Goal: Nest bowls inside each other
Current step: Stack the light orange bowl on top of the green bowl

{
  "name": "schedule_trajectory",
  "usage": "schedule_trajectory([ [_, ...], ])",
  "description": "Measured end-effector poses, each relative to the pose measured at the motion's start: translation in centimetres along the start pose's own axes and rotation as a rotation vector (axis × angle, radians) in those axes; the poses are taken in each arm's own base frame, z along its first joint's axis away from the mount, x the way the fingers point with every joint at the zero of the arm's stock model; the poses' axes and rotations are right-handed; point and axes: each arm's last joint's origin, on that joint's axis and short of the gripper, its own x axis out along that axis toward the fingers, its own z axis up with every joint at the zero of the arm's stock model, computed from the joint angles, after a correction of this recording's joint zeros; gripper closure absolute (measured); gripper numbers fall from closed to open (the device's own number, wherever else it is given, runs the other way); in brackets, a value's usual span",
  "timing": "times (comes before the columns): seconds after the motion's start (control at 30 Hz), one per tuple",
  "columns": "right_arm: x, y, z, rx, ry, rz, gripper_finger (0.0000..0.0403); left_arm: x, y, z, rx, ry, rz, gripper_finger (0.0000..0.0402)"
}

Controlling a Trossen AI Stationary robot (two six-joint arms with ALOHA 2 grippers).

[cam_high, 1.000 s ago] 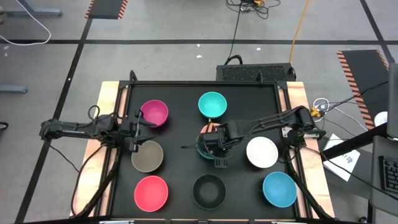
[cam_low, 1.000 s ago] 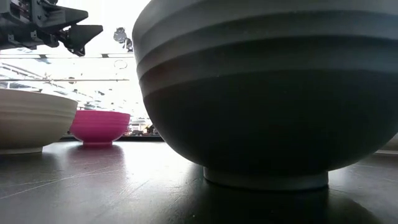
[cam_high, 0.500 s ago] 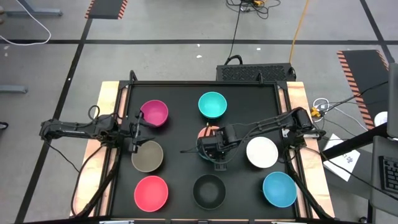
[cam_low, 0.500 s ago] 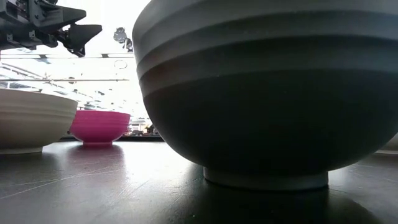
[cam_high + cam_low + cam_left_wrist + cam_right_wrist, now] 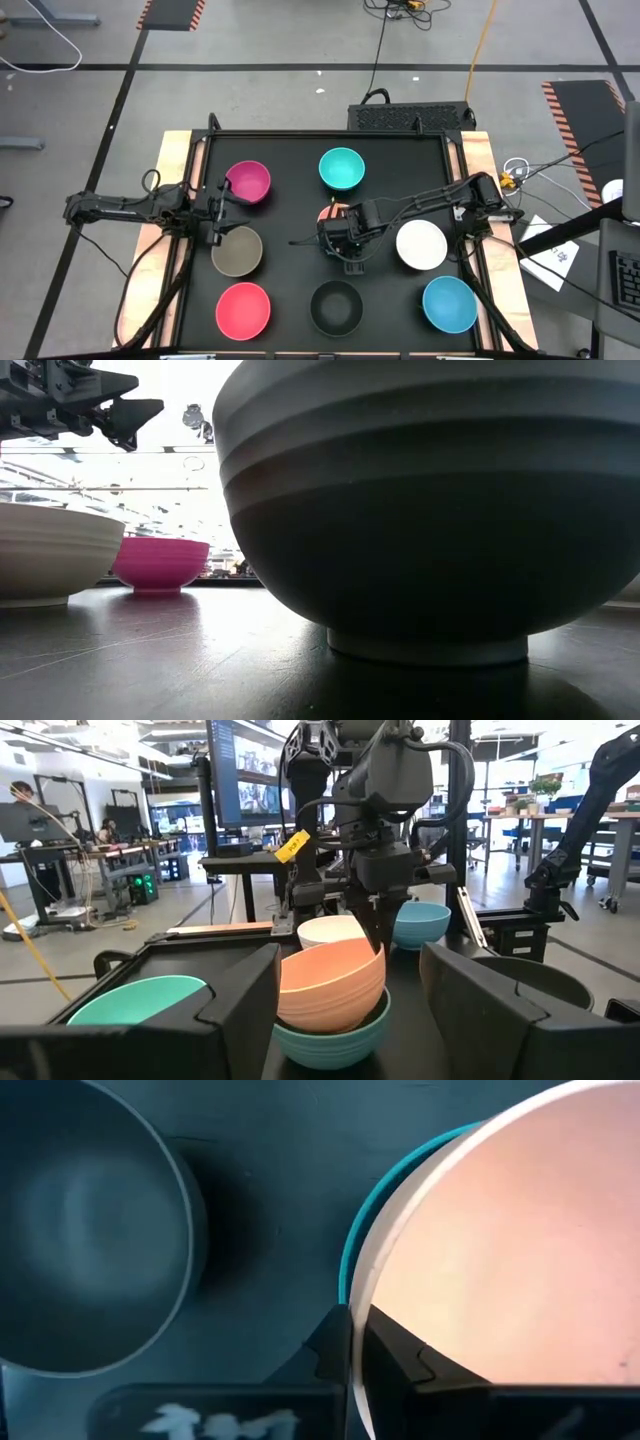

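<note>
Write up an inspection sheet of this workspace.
Surface: black table, wooden side rails.
Job's things: salmon bowl tilted inside dark green bowl at centre; magenta, turquoise, olive, red, black, white, blue bowls single.
Clutter: nothing seen.
Grippers: right gripper shut on salmon bowl's rim; left gripper open, between magenta and olive.
Cables: loose on the floor, right of the table.
Surroundings: desks, monitors.

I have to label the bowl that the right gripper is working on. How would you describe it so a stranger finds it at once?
Start at the black table and go to its middle, where the right gripper hangs. Pinched by its rim there is the salmon-orange bowl, sitting tilted inside a dark green bowl. It is the only bowl resting in another; the rest stand alone.
</note>
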Motion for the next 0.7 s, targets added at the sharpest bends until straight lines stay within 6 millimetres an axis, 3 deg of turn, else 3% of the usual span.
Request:
schedule_trajectory([
  [0.27, -0.01, 0.08, 0.36, -0.033, -0.036, 0.012, 0.0369, 0.0, 0.0, 0.01, -0.005, -0.001, -0.001, 0.0158],
  [0.7, -0.25, -0.69, 0.55, 0.073, -0.047, 0.033, 0.0238, 0.0, -0.08, 0.01, -0.003, -0.002, -0.028, 0.0158],
])
